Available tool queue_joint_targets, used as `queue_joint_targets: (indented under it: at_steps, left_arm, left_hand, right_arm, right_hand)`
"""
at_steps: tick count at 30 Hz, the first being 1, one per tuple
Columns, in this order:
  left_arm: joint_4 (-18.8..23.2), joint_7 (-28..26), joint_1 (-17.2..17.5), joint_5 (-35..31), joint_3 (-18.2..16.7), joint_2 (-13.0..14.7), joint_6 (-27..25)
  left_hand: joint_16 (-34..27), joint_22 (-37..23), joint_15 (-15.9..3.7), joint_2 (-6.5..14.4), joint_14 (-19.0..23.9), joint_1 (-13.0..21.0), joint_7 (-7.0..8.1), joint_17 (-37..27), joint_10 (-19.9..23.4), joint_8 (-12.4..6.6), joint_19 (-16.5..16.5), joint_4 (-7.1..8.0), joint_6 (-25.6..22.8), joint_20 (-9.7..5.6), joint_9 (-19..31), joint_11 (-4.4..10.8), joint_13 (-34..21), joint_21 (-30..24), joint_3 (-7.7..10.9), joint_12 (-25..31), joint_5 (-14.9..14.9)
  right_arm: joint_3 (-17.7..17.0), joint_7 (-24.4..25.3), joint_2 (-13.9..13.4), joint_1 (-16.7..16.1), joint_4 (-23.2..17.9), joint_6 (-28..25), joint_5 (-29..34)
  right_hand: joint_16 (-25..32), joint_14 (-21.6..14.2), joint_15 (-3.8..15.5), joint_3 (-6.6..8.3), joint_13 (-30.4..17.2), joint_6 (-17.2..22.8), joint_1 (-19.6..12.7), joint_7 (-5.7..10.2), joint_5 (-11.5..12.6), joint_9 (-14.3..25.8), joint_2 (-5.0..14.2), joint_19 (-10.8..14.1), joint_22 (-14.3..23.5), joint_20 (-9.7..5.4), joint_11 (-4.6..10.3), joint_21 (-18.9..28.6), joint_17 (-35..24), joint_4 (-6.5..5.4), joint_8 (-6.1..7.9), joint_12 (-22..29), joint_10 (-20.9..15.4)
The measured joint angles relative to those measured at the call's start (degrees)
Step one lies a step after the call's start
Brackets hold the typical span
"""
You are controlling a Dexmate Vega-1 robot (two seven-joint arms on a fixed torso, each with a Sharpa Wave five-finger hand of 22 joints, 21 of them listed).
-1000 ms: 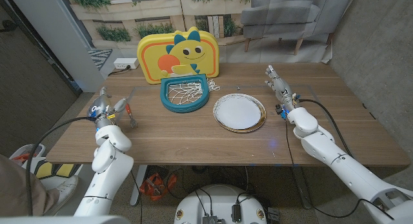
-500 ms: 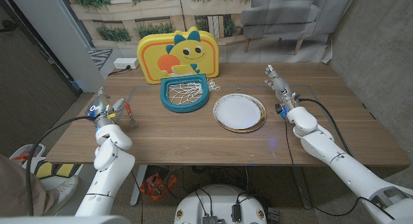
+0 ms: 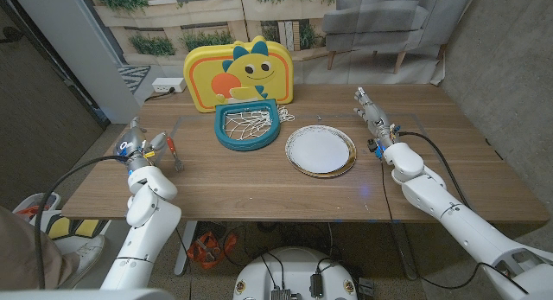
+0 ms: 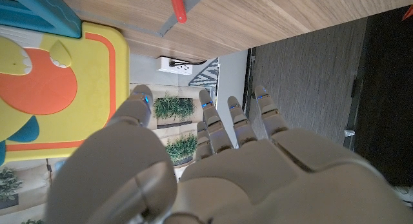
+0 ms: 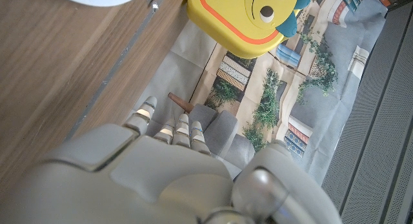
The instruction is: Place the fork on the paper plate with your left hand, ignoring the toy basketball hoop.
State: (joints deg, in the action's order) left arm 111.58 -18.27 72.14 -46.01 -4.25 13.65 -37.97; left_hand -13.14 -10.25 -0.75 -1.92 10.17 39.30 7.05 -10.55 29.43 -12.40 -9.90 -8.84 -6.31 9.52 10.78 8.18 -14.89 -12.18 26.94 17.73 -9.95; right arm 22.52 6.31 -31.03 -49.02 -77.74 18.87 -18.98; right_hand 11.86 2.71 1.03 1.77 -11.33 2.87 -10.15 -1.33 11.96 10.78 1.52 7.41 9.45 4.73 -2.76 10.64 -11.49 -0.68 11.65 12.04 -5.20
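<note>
1. Fork [image 3: 173, 150], red handle, lies on the table [image 3: 259, 183] near its left edge, just beside the left hand [image 3: 136, 144].
2. Left hand holds nothing; fingers [image 4: 233, 117] extended and apart.
3. Paper plate [image 3: 320, 150] sits mid-table, beside the toy basketball hoop [image 3: 246, 127].
4. Right hand [image 3: 373, 115] near the back edge, fingers straight, holding nothing.

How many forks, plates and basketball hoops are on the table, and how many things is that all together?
Fork: 1
Paper plate: 1
Toy basketball hoop: 1
Total: 3
</note>
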Motion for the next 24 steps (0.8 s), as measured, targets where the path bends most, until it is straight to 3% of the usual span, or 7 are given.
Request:
queue_joint_targets:
  at_steps: [24]
  left_arm:
    - [-1.53, -0.02, -0.77, 0.87, 0.15, 0.38, -1.18]
  left_hand:
    - [0.28, -0.3, 0.21, 0.31, -0.21, -0.77, -0.2, 0.01, 0.2, 0.0, 0.0, 0.89, -0.2, 0.0, 0.0, -0.2, -0.01, 0.0, -1.36, -0.79, -0.01]
  right_arm:
    - [0.33, -0.14, 0.08, 0.41, 0.25, -0.35, 0.18]
  right_hand:
    - [0.0, 0.0, 0.0, -0.1, 0.0, 0.0, -0.02, 0.0, 0.0, 0.0, 0.02, 0.31, 0.0, 0.31, 0.0, 0.0, 0.0, 0.38, 0.0, -0.21, 0.0]
